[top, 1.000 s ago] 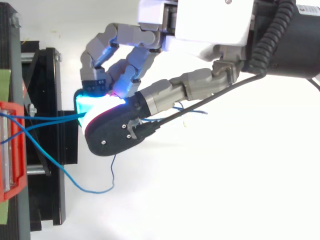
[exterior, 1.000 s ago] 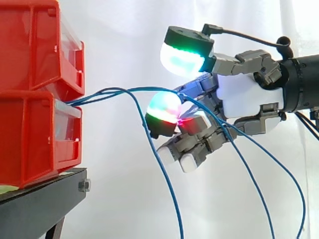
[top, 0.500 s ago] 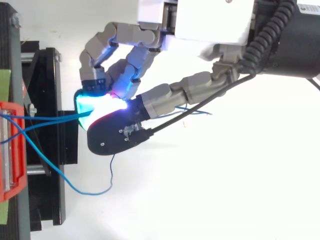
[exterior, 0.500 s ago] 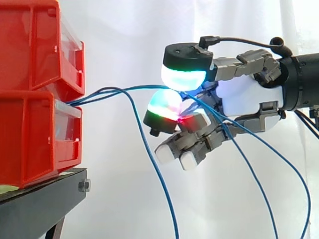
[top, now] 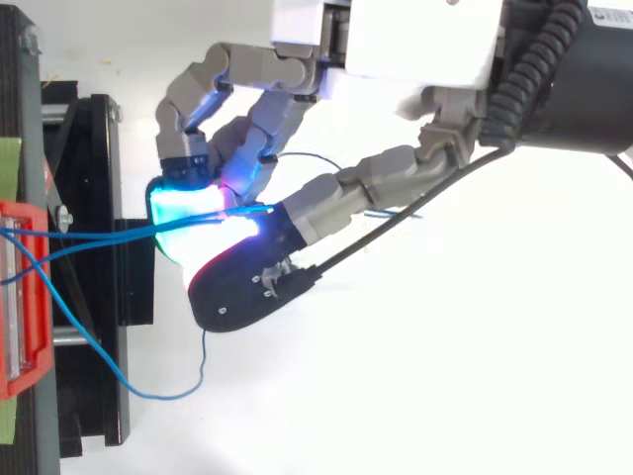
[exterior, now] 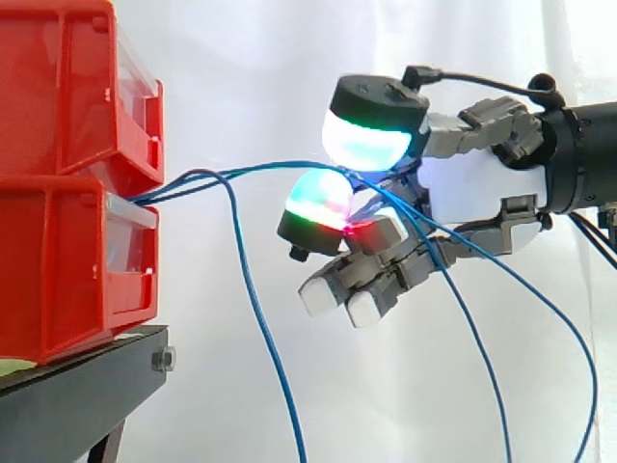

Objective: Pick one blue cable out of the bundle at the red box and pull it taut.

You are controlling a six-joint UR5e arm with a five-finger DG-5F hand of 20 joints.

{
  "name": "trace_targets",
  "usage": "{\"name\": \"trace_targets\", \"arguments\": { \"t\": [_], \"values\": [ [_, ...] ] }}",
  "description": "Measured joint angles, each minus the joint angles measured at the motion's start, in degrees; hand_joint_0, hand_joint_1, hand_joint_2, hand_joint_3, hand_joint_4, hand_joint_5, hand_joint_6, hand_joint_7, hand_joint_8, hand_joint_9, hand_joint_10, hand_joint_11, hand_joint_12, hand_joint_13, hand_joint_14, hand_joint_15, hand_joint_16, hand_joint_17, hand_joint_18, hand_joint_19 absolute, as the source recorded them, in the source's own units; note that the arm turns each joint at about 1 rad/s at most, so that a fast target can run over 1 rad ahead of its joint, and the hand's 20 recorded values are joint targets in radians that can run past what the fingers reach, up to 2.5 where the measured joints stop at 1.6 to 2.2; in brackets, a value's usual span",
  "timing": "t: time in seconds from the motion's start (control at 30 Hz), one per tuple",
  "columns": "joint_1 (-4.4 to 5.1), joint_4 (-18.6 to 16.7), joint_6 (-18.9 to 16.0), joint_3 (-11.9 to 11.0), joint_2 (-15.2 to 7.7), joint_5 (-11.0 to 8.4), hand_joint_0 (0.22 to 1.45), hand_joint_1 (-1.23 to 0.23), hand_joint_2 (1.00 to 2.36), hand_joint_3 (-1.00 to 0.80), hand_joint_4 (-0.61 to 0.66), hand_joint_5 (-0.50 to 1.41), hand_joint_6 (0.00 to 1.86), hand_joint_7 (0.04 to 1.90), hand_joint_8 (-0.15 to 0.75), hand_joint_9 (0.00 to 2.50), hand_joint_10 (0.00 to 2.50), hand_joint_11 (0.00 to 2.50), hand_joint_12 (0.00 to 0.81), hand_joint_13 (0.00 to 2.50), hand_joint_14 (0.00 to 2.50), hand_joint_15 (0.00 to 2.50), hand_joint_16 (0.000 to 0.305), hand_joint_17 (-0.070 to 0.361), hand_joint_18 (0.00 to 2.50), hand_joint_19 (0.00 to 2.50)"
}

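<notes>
Several thin blue cables leave the gap between the stacked red bins (exterior: 67, 260). One blue cable (exterior: 255, 171) runs almost level to my hand (exterior: 472, 183) and passes between the green-glowing thumb pad (exterior: 371, 140) above and a cyan and red fingertip (exterior: 323, 198) below. My fingers are curled and it lies loose there. From above, the same cable (top: 99, 236) crosses from the red box (top: 20, 297) over the cyan pad to the thumb. A second blue cable (exterior: 258, 318) hangs slack below. More blue strands trail down behind the hand (exterior: 501, 386).
The bins rest on a black stand (exterior: 77, 395) at the left, seen from above as a dark frame (top: 94, 198). A white curtain hangs behind. A slack cable loop (top: 148, 394) lies beside the stand.
The thumb has swung a little away from the bins and off the fingertip, baring the cable on the cyan pad. The hanging slack cable has drifted left toward the bins.
</notes>
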State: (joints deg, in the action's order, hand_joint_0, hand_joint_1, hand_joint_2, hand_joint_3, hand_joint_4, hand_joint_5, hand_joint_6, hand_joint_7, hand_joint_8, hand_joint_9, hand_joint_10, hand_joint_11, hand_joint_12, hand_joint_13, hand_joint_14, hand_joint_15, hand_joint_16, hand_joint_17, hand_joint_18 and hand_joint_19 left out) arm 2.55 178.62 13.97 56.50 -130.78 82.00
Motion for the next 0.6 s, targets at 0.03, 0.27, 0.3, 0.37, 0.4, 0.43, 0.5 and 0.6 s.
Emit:
{"name": "trace_targets", "arguments": {
  "t": [0.03, 0.27, 0.3, 0.37, 0.4, 0.43, 0.5, 0.6],
  "values": [
    [0.00, 0.0, 0.0, 0.0, 0.0, 0.00, 0.53, -0.54, 1.00, -0.50, 0.21, -0.15, 0.91, 1.01, 0.396, 1.14, 0.02, 1.13, 0.375, 0.75, 0.01, 0.38, 0.053, 0.119, 0.74, 0.46],
    [0.00, 0.0, 0.0, -0.1, 0.0, 0.00, 0.61, -0.47, 1.01, -0.39, 0.19, -0.14, 0.89, 1.02, 0.380, 1.14, 0.02, 1.12, 0.363, 0.74, 0.01, 0.40, 0.050, 0.114, 0.72, 0.49],
    [0.00, 0.0, 0.0, -0.1, 0.0, 0.00, 0.60, -0.54, 1.01, -0.33, 0.19, -0.15, 0.88, 1.02, 0.383, 1.13, 0.02, 1.12, 0.365, 0.74, 0.02, 0.39, 0.051, 0.114, 0.72, 0.49],
    [0.00, 0.0, 0.0, -0.1, 0.0, 0.00, 0.60, -0.58, 1.01, -0.29, 0.20, -0.15, 0.89, 1.01, 0.392, 1.12, 0.02, 1.12, 0.373, 0.74, 0.01, 0.39, 0.052, 0.118, 0.73, 0.47],
    [0.00, 0.1, 0.0, -0.1, 0.0, 0.00, 0.60, -0.61, 1.01, -0.28, 0.21, -0.15, 0.89, 1.00, 0.397, 1.12, 0.01, 1.12, 0.381, 0.75, 0.01, 0.39, 0.054, 0.122, 0.75, 0.46],
    [0.00, 0.1, 0.0, -0.1, 0.0, 0.00, 0.60, -0.61, 1.01, -0.28, 0.21, -0.15, 0.89, 1.00, 0.396, 1.12, 0.01, 1.12, 0.381, 0.75, 0.02, 0.39, 0.054, 0.122, 0.75, 0.46],
    [-0.01, 0.1, 0.0, -0.1, 0.0, 0.00, 0.60, -0.63, 1.01, -0.28, 0.22, -0.15, 0.89, 1.00, 0.398, 1.12, 0.01, 1.13, 0.379, 0.75, 0.01, 0.38, 0.054, 0.122, 0.74, 0.46],
    [-0.05, 0.1, 0.0, -0.2, 0.0, 0.00, 0.60, -0.66, 1.01, -0.26, 0.22, -0.15, 0.90, 1.00, 0.401, 1.12, 0.02, 1.12, 0.381, 0.75, 0.01, 0.38, 0.054, 0.122, 0.75, 0.45]
  ]
}}
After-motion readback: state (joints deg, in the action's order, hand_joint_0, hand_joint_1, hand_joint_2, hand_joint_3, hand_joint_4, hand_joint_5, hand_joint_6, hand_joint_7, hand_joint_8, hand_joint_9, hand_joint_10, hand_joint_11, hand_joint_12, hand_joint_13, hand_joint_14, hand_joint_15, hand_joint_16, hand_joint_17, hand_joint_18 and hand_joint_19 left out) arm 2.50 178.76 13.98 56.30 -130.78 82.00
